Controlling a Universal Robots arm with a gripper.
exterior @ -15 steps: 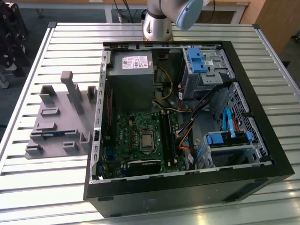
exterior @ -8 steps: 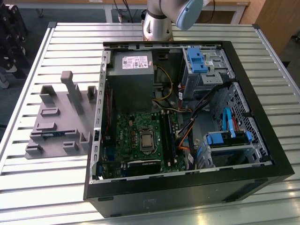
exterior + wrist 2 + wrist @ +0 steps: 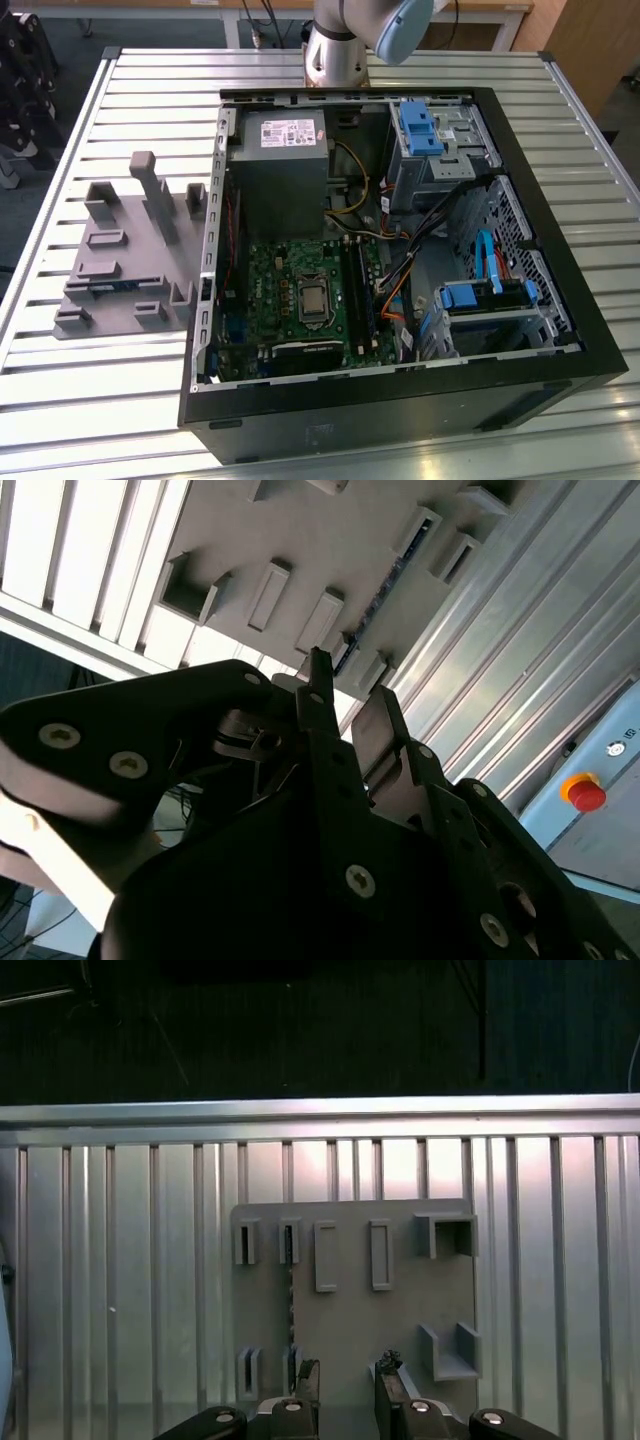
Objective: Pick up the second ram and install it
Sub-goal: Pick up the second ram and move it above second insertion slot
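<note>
Exterior view's left holds the grey fixture tray [image 3: 140, 262], with the second ram [image 3: 115, 283] slotted between its posts; rightward sits the open computer case [image 3: 400, 400]. In the first wrist view the gripper [image 3: 347, 1385] hangs above the tray, fingers [image 3: 309, 1378] parted and empty: the pick-up step, I judge, which calls for straddling that thin edge squarely.
</note>
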